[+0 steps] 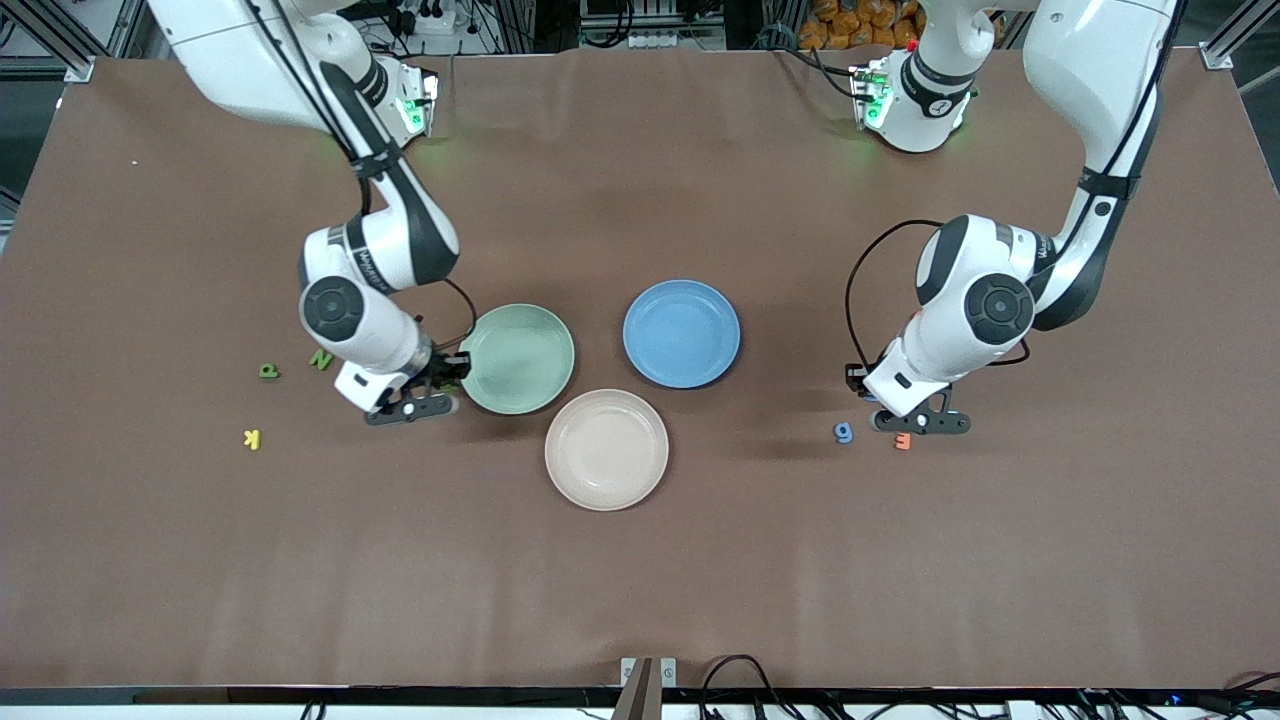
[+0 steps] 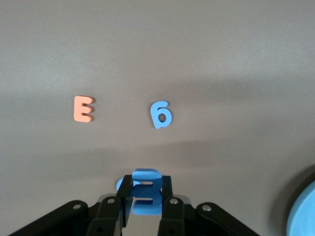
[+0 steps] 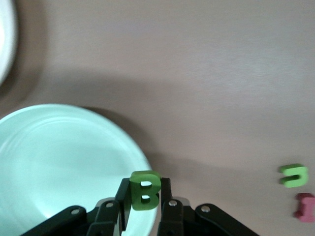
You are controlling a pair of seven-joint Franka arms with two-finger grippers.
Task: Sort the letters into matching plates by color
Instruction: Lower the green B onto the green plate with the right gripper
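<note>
left end effector (image 2: 146, 202): grips blue letter (image 2: 146, 196) | right end effector (image 3: 144, 202): grips green letter (image 3: 144, 191)

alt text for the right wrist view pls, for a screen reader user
The right gripper is shut on a green letter B, held at the rim of the pale green plate on the brown table. Off to one side on the table lie another green letter and a dark red letter; a sliver of a second plate shows in a corner.
</note>
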